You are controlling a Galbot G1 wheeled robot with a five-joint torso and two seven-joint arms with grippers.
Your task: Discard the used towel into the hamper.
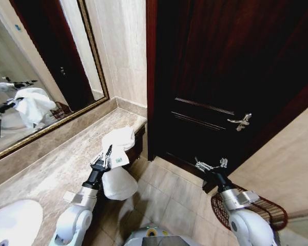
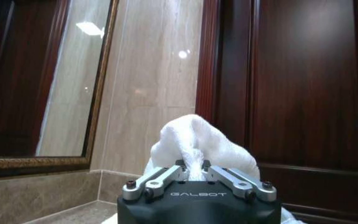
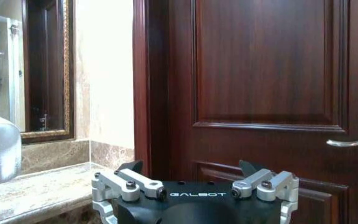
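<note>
Beside the marble counter (image 1: 46, 169) and dark door (image 1: 220, 77), left end effector (image 1: 107, 156) grips the towel (image 1: 118, 141); right end effector (image 1: 210, 165) gapes wide.

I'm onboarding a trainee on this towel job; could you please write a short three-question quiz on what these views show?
1. True or false: the left gripper is shut on the towel.
2. Which describes the right gripper? A) holding the towel B) open, holding nothing C) gripping the door handle
3. Fill in: the hamper stands on the floor on the robot's ____ side.

Key: 1 true; 2 B; 3 right.
</note>
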